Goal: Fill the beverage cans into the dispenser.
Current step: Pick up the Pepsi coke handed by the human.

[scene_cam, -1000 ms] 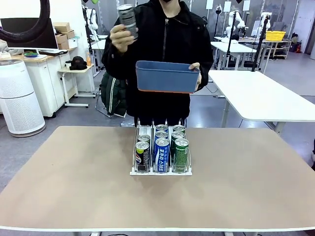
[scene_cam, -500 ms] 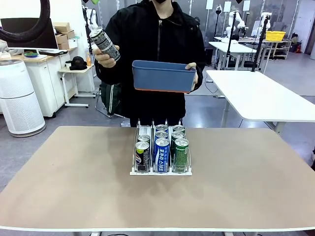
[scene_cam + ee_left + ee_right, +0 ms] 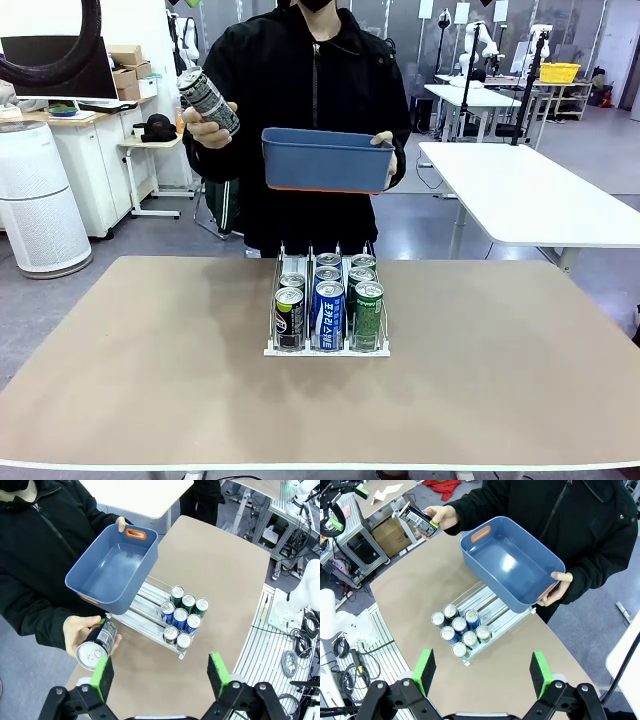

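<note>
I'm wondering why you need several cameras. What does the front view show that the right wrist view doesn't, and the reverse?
From the front: the labels of the cans standing in the dispenser, green, blue-and-white and dark. From the right wrist: the silver can tops, the bare inside of the blue bin, and the right gripper, open. In both: the person holding up the bin and a dark can.

Bright, even indoor light; sharp pictures.
We see soft light from overhead: only a faint shadow lies beside the dispenser [image 3: 325, 350] on the table [image 3: 140, 370]. The silver tops of the beverage cans [image 3: 180, 615] glint, the blue bin [image 3: 510, 560] carries a pale sheen on its floor, and our wrist views bow straight edges near their borders.
</note>
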Robot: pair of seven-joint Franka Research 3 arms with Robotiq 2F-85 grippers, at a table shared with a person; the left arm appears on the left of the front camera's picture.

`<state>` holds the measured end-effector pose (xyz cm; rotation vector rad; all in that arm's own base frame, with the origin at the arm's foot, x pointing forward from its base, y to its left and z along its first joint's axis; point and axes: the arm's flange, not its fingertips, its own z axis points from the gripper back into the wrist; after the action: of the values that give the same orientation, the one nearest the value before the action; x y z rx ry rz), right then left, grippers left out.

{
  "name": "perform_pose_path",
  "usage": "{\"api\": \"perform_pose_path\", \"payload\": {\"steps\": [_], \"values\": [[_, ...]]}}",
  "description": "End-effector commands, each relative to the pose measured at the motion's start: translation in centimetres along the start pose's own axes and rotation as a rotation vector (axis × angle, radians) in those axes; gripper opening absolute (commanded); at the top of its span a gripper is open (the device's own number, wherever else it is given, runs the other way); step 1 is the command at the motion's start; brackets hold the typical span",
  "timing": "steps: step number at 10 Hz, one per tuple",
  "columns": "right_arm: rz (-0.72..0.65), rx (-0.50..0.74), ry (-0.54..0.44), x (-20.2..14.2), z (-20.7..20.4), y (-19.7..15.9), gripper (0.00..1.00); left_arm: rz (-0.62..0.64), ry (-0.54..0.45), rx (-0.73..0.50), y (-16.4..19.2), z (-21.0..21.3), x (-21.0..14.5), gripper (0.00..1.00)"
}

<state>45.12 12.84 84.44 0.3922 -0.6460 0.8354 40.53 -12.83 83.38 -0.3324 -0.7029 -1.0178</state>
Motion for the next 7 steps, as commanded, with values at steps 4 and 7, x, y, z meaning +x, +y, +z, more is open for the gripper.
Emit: {"api": "perform_pose_path", "payload": {"steps": [4,7], "values": [[0.002,0.001,0.001,0.0,0.12,0.07,1.0,0.001,-0.001,-0.006,0.08,0.06,-0.13,1.0],[0.002,0.001,0.001,0.0,0.12,0.07,1.0,0.001,-0.001,-0.006,0.08,0.06,-0.13,1.0]]}}
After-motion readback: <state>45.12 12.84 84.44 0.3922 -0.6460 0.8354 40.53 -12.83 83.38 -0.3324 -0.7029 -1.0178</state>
